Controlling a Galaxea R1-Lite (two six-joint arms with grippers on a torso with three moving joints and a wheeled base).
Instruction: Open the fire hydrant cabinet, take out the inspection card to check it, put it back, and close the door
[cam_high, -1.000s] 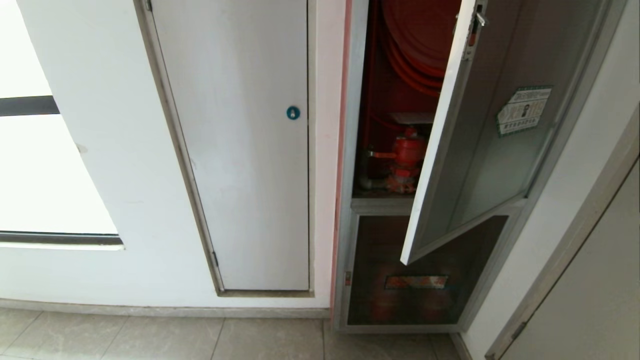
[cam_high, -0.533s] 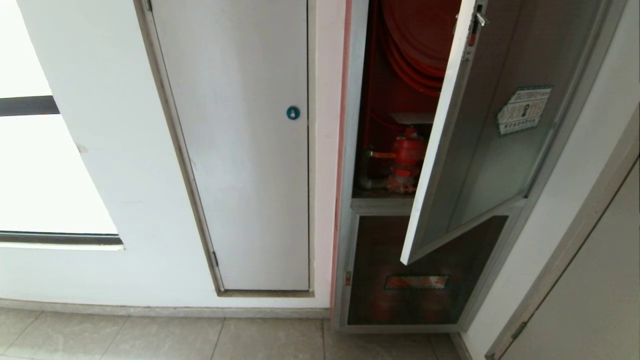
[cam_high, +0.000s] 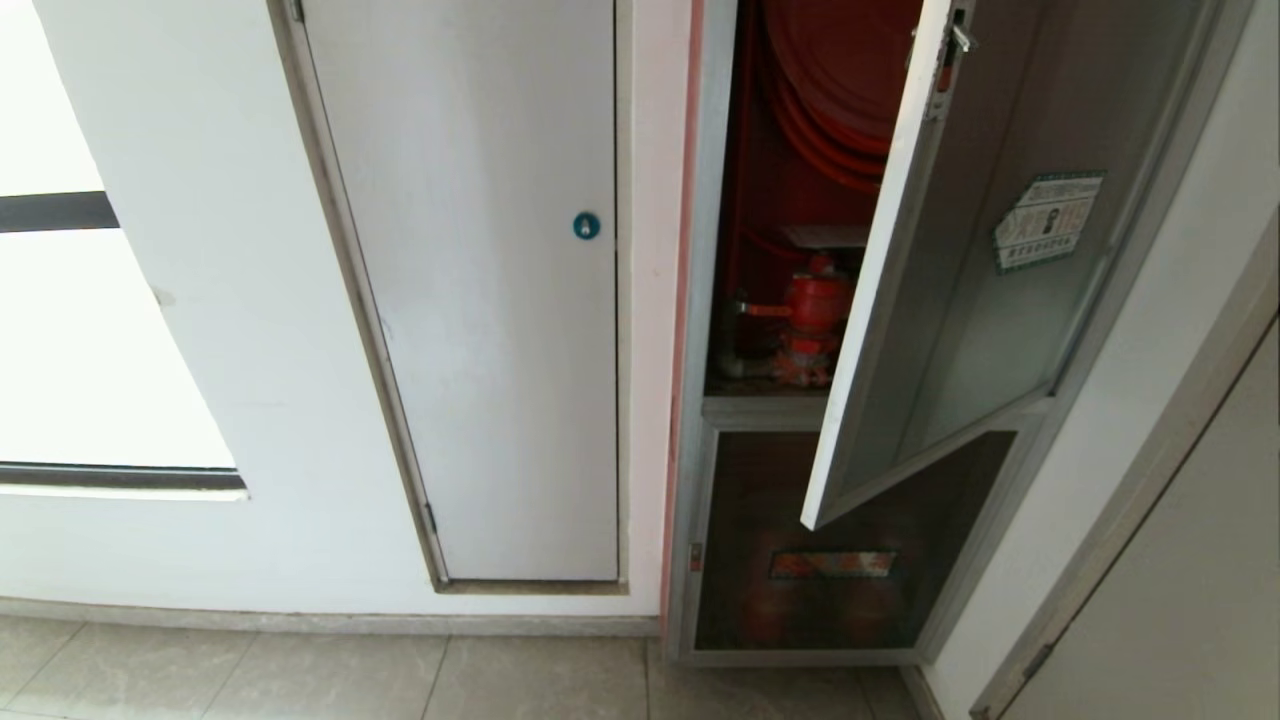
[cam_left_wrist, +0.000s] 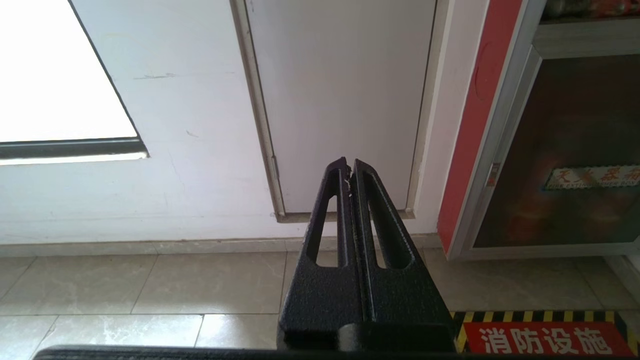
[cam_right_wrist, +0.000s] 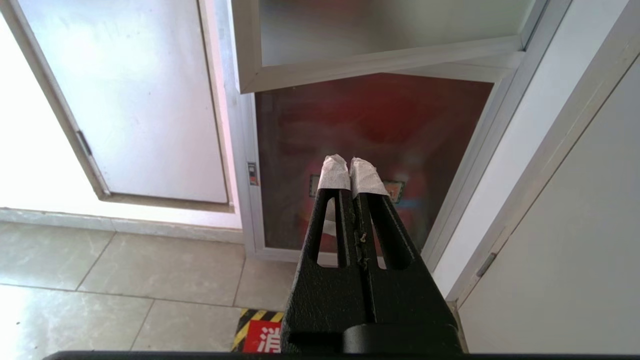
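Door (cam_high: 960, 280) half open, cabinet (cam_high: 780, 250) interior visible, card not seen. Left gripper (cam_left_wrist: 350, 167) and right gripper (cam_right_wrist: 348, 165) both closed, empty, low, parked. I judge next: reach inside, find card.

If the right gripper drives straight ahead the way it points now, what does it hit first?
Most likely the lower dark glass panel of the fire hydrant cabinet, below the open door. The right gripper, shut and empty, aims at it; nothing seems to lie between, though depth is unclear.
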